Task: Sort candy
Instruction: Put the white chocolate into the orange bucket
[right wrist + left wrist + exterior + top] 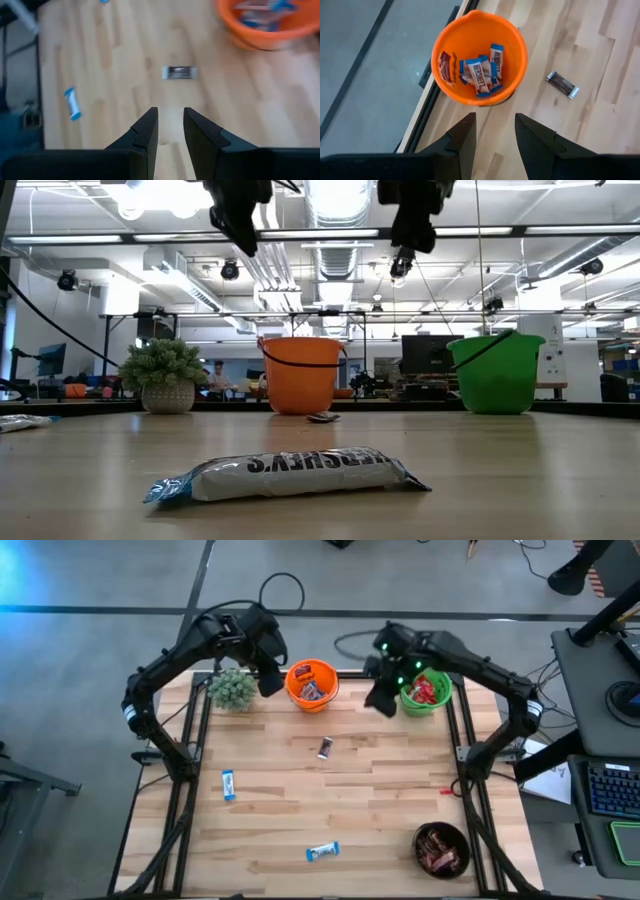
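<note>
From my seat, the back edge of the surface (300, 800) is the crowded part: the potted plant (232, 689), the orange bucket (311, 683) and the green bucket (426, 691) stand in a row there, with a gap between each. My left pincer (270, 677) hangs between plant and orange bucket, my right pincer (381, 697) just beside the green bucket. The middle lies open save a dark candy bar (325, 747). Nearer me, two blue-and-white bars (229, 784) (322, 852) lie well apart, and a black bowl (441, 848) takes the right corner.
</note>
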`<state>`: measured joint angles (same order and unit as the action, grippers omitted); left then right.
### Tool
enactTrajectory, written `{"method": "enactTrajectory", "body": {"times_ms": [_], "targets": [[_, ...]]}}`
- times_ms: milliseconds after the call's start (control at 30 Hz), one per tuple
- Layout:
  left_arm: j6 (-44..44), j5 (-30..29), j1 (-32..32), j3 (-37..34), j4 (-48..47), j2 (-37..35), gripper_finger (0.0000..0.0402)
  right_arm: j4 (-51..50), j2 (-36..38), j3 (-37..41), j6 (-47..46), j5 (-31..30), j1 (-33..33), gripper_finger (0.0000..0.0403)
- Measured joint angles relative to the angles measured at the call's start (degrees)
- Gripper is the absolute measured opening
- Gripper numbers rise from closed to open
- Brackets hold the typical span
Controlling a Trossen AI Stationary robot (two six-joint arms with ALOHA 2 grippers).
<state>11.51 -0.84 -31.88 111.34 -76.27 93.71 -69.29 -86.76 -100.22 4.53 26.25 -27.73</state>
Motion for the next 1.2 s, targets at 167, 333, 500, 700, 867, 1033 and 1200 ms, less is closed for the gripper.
{"method": "enactTrajectory", "body": {"times_ms": [167, 333, 500, 700, 867, 1033, 1200], "targets": [[0.0, 0.0, 0.0, 4.4, -4.8, 0.0, 0.0118, 1.2, 0.0, 0.0, 1.3, -0.1, 7.2, 0.0085], [0.0, 0.0, 0.0, 9.7, -8.6, 0.0, 0.0118, 4.1, -0.8, 0.0, -1.4, -0.4, 12.2, 0.0116], [0.0, 0.0, 0.0, 15.6, -12.5, 0.0, 0.0118, 5.3, -3.1, 0.0, -3.8, -2.4, 16.3, 0.0160], [0.3, 0.0, 0.0, 21.0, -13.8, -0.4, 0.0118, 7.4, -8.2, 0.0, -8.3, -2.4, 22.3, 0.0186], [1.8, 0.0, 0.0, 22.5, -13.8, -1.5, 0.0118, 9.0, -11.7, 0.0, -10.1, -2.3, 26.9, 0.0183], [3.8, 0.0, 0.0, 22.5, -13.8, -2.0, 0.0118, 12.4, -15.0, 0.0, -11.3, -2.3, 30.5, 0.0180], [5.1, 0.0, 0.0, 22.5, -13.8, -1.9, 0.0118, 16.1, -18.2, 0.0, -12.8, -2.5, 32.8, 0.0180]]}}
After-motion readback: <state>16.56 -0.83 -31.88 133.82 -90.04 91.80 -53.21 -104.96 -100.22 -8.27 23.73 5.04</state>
